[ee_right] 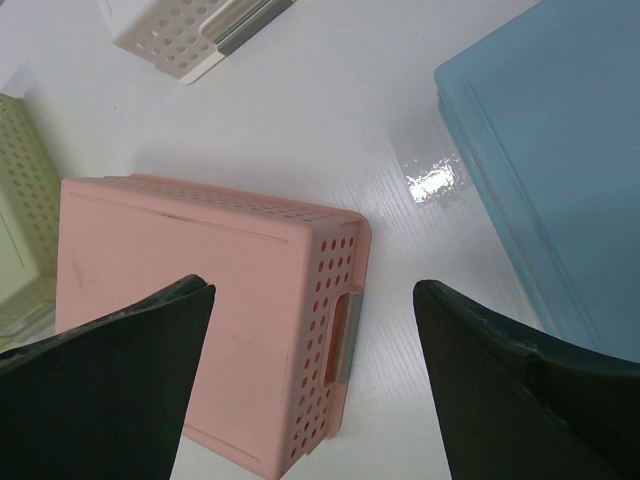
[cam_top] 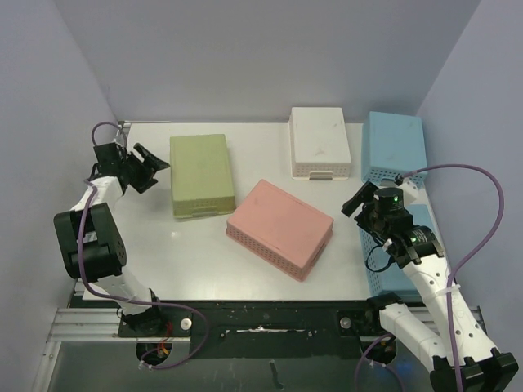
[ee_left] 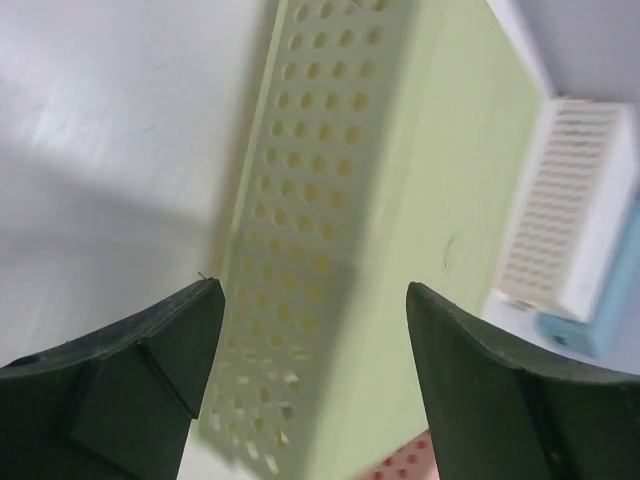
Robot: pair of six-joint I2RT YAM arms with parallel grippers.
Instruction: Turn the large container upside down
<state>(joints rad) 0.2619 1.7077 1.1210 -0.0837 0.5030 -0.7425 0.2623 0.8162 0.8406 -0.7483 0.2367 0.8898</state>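
The pink container [cam_top: 282, 227] lies bottom-up in the middle of the table, perforated walls down; it looks like the biggest one. In the right wrist view it [ee_right: 180, 290] lies partly behind the left one of my fingers, its handle slot facing the gap between them. My right gripper [cam_top: 358, 200] is open and empty, just off the pink container's right end, also shown in its wrist view [ee_right: 312, 300]. My left gripper [cam_top: 155, 167] is open and empty at the left side of a green container [cam_top: 200, 174], whose perforated wall fills the left wrist view [ee_left: 310, 300].
The green container [ee_left: 400, 200] lies bottom-up at the back left. A white container [cam_top: 320, 141] and a blue one [cam_top: 394, 143] lie bottom-up at the back right. Another blue container [cam_top: 392, 282] sits under my right arm. Walls close in left, right and behind.
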